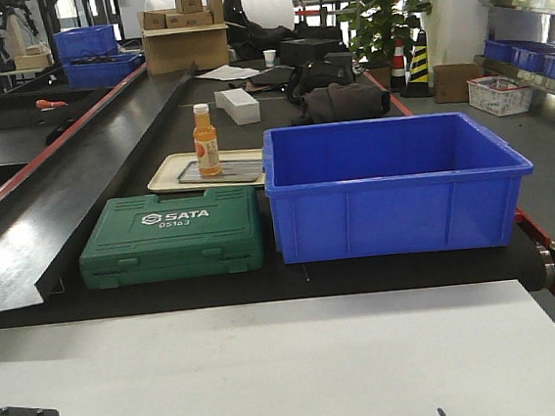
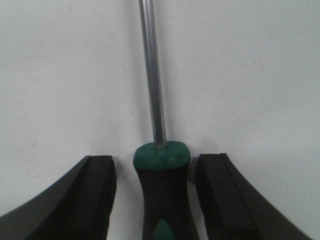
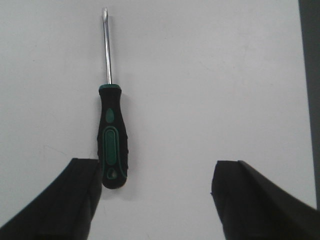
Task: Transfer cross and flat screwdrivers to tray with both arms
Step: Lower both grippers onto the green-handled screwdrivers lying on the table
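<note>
At lower centre, left wrist view, we see the left gripper (image 2: 157,167) open astride one screwdriver (image 2: 162,200), ready to grasp; the right gripper (image 3: 156,170), open, has the other screwdriver (image 3: 112,140) off-centre, frame left.

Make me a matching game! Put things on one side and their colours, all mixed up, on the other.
Things:
1 bin
2 toolbox
3 bottle
4 tray

Colours:
A orange
B cream
C blue
D green

Pairs: 1-C, 2-D, 3-A, 4-B
</note>
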